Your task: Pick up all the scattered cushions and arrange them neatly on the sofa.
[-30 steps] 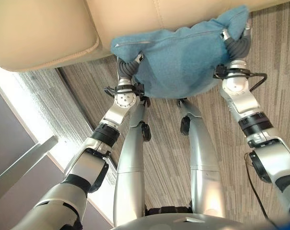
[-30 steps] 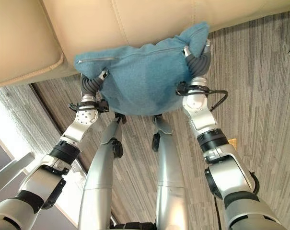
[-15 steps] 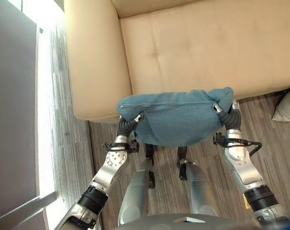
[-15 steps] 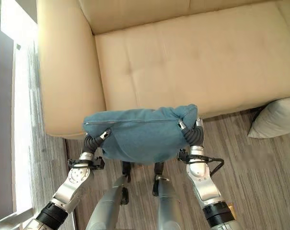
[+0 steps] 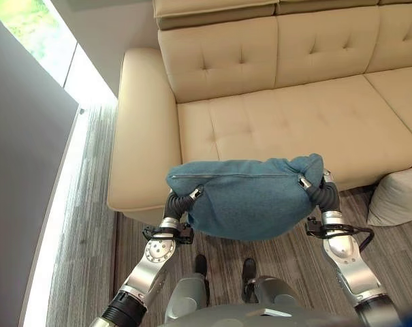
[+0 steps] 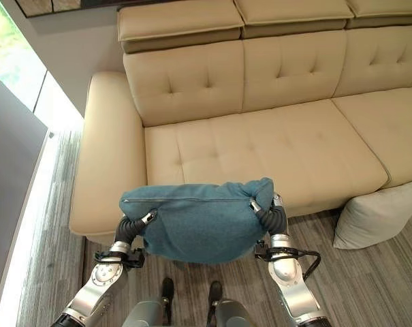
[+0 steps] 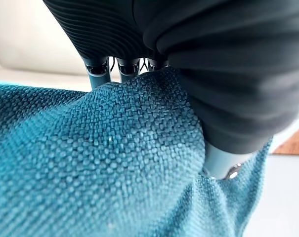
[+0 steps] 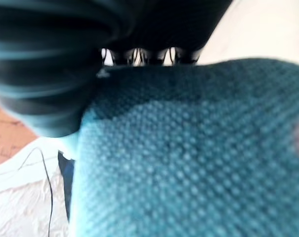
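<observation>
the blue cushion point(image 5: 246, 201) hung in the air between both arms, in front of the sofa point(image 5: 308, 116) seat edge and above the floor point(image 5: 83, 225). the left robot hand point(image 5: 185, 199) gripped its end at 9 o'clock and the right robot hand point(image 5: 316, 190) its end at 3 o'clock, fingers curled into the woven cloth, as each wrist view showed. it sagged in the middle, so it looked soft, light and not fragile; holding both ends suited it. a pale cushion point(image 5: 398, 197) lay on the floor at 3 o'clock, touching the sofa front.
</observation>
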Robot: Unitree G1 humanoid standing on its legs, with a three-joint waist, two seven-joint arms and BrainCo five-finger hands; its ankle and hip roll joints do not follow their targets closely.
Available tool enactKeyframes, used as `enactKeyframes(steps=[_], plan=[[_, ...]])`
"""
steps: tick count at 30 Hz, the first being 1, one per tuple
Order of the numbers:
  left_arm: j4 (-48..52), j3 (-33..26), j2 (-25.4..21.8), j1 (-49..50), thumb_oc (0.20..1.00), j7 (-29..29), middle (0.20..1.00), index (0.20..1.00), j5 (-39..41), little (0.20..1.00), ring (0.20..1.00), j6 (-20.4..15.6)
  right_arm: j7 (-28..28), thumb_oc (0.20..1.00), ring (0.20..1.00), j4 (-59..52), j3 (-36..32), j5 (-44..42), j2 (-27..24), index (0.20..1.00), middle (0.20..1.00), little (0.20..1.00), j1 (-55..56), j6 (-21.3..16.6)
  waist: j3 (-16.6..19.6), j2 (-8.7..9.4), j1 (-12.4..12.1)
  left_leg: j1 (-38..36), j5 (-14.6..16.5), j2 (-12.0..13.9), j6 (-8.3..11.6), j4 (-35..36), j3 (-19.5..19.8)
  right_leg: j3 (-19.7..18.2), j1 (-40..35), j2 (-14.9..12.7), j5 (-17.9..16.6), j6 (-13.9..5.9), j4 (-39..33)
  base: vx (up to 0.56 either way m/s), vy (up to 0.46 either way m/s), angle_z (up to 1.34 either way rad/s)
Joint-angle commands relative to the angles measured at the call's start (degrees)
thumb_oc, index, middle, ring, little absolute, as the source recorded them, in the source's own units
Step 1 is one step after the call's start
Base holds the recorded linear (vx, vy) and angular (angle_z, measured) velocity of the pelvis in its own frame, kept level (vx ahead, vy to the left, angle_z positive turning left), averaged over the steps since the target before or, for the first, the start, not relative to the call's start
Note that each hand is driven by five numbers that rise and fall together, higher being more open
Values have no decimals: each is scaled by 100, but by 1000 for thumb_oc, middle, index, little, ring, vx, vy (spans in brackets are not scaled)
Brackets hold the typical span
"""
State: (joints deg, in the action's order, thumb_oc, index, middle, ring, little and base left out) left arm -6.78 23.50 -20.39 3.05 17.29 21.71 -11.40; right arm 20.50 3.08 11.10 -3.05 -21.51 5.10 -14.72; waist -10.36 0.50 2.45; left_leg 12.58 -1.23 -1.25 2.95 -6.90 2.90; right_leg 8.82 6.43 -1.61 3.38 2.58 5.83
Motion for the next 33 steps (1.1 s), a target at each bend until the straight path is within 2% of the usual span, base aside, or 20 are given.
enactKeyframes(steps=[1,3,4,5,8,10,11,12,14,17,20,21,23,24,25,26,28,29,32,33], plan=[[799,-318,-6,-243,200,-117,200,200,-117,200,200,-416,5,200,200,-650,-114,169,-45,200,200,200,-42,-353,286,73,-127,-227,309,-153,-178,-54,56,-252,-588,42,217,-605,-470,245,168,-104],[798,-334,-17,-206,200,-128,200,200,-139,200,200,-388,-70,200,200,-611,-87,191,31,200,200,200,-77,-297,340,56,-146,-461,347,-128,-285,137,-63,-279,-613,-5,279,-679,-259,209,211,-105],[830,-367,-69,-179,200,-170,200,200,-135,200,200,-373,-125,200,200,-621,-46,245,96,200,200,200,-139,-265,284,36,-237,-693,380,-72,-383,291,-279,-277,-453,-90,289,-831,336,137,293,-159],[830,-419,-140,-173,200,-161,200,200,-156,200,200,-377,-210,200,200,-644,47,308,180,200,200,200,-203,-228,163,-67,-253,-953,453,35,-535,374,-503,-103,8,-286,172,-1121,1325,89,242,-156],[831,-449,-125,-141,200,-158,200,200,-162,200,200,-382,-224,200,200,-658,71,344,238,200,200,200,-187,-203,144,-113,-282,-1124,525,43,-570,477,-619,184,188,-558,79,-1194,1378,68,34,-85],[844,-508,-91,-14,200,-170,200,200,-146,200,200,-393,-264,200,200,-666,124,383,235,200,200,200,-225,-144,164,-165,-285,-1329,612,76,-564,619,-701,381,290,-763,-105,-1106,769,145,-81,-35],[844,-509,-88,-12,200,-171,200,200,-146,200,200,-394,-264,200,200,-667,126,384,231,200,200,200,-224,-142,162,-175,-289,-1341,615,86,-561,628,-706,381,275,-750,-115,-1103,749,169,-109,-46],[849,-553,-66,11,200,-165,200,200,-111,200,200,-419,-287,200,200,-692,132,390,200,200,200,200,-260,-98,138,-163,-240,-1476,664,77,-537,665,-669,267,464,-778,-327,-1123,346,173,-125,-45],[821,-554,-53,-28,200,-215,200,200,-63,200,200,-457,-313,200,200,-687,142,408,161,200,200,200,-273,-68,118,-124,-198,-1589,726,76,-501,673,-611,118,464,-730,-419,-1162,97,210,-179,-12],[805,-514,35,-52,200,-271,200,200,0,200,200,-465,-349,200,200,-679,78,369,60,200,200,200,-153,-81,200,-62,-142,-1615,904,241,-324,471,-511,120,235,-591,-380,-1009,-75,253,-364,37],[762,-363,174,-234,200,-264,200,200,172,200,200,-466,-237,200,200,-627,-71,199,-52,200,200,200,-184,-148,118,-35,-88,-964,642,558,38,-862,-459,379,-175,-434,-109,-689,-184,96,-343,82],[771,-342,173,-252,200,-296,200,200,174,200,200,-454,-240,200,200,-617,-74,103,-84,200,200,200,-234,-113,34,22,-142,-494,527,548,-16,-1273,-600,539,-407,-406,14,-563,-327,111,-294,66],[752,-375,171,-206,200,-321,200,200,166,200,200,-434,-283,200,200,-627,-81,90,-104,200,200,200,-204,-97,66,58,-184,-374,626,449,-88,-1000,-764,615,-550,-374,48,-555,-451,206,-180,56],[673,-420,183,-156,200,-345,200,200,160,200,200,-385,-273,200,200,-634,-99,111,-98,200,200,200,-176,-81,113,27,-254,-74,214,369,-134,-374,-1162,728,-802,-227,119,-577,-651,222,-95,62],[674,-420,183,-152,200,-346,200,200,160,200,200,-384,-272,200,200,-633,-97,111,-99,200,200,200,-174,-81,97,35,-263,-115,226,365,-130,-358,-1173,716,-833,-232,132,-579,-655,283,-88,50],[665,-450,164,-136,200,-334,200,200,109,200,200,-355,-230,200,200,-609,-101,104,-61,200,200,200,-191,-70,107,-44,-304,50,-187,389,-65,82,-1501,764,-954,-73,227,-585,-684,249,-40,29],[692,-486,145,-123,200,-321,200,200,13,200,200,-356,-171,200,200,-582,-121,103,-13,200,200,200,-209,-70,130,-57,-322,136,-219,428,-12,404,-1865,777,-1122,-2,410,-605,-671,266,-21,20],[728,-510,136,-70,200,-317,200,200,-7,200,200,-371,-151,200,200,-598,-131,135,19,200,200,200,-194,-75,111,-68,-339,171,-317,481,-74,465,-2127,876,-1178,17,439,-598,-624,186,33,34],[769,-614,96,165,200,-343,200,200,-17,200,200,-328,-218,200,200,-574,-90,225,123,200,200,200,-132,-43,355,-38,-385,-146,-427,432,-209,697,-2126,937,-1412,27,594,-657,-534,413,109,10],[792,-713,74,299,200,-346,200,200,-32,200,200,-312,-304,200,200,-532,-44,249,196,200,200,200,-147,-19,502,98,-493,-299,-192,311,-369,589,-2138,888,-1546,-131,672,-763,-436,344,143,-17]])
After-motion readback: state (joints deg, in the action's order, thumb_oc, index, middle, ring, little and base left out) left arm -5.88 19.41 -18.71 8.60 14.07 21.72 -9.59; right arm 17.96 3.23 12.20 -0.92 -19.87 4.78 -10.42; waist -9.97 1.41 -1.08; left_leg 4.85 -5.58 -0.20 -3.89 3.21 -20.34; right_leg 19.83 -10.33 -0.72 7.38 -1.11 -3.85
